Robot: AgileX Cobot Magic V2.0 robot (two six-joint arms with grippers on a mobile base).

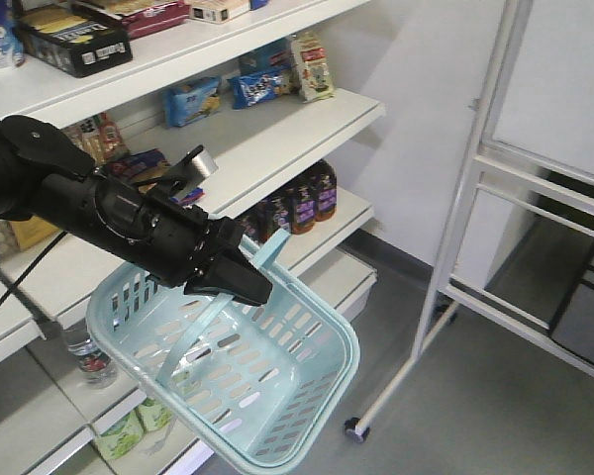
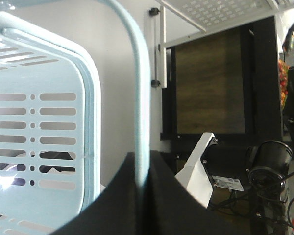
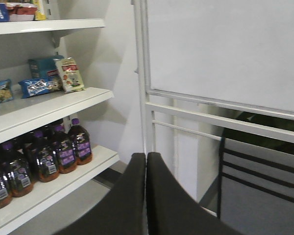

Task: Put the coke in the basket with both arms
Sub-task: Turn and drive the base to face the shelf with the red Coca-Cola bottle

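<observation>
- Left gripper (image 1: pixel 240 277) of mine, at centre-left of the front view, is pinched on the handle (image 1: pixel 206 319). The basket (image 1: pixel 348 354) hangs tilted below it, and I see nothing inside.
- I cannot pick out the coke for certain. A small bottle (image 1: pixel 91 361) with a reddish band at lower left, just behind the rim, may be it.
- I judge I should hold the basket level, mouth up, beside the shelves (image 1: pixel 277 129). Shelf edges crowd the left; open floor lies right, up to the white frame (image 1: pixel 455 247).
- In the left wrist view the handle (image 2: pixel 139 88) runs down between my jaws at bottom centre, and the basket wall (image 2: pixel 54 122) fills the left.
- In the right wrist view my right gripper (image 3: pixel 146 161) is pressed together on nothing at bottom centre. It must spread before any reach. Dark juice bottles (image 3: pixel 63 154) stand at lower left.
</observation>
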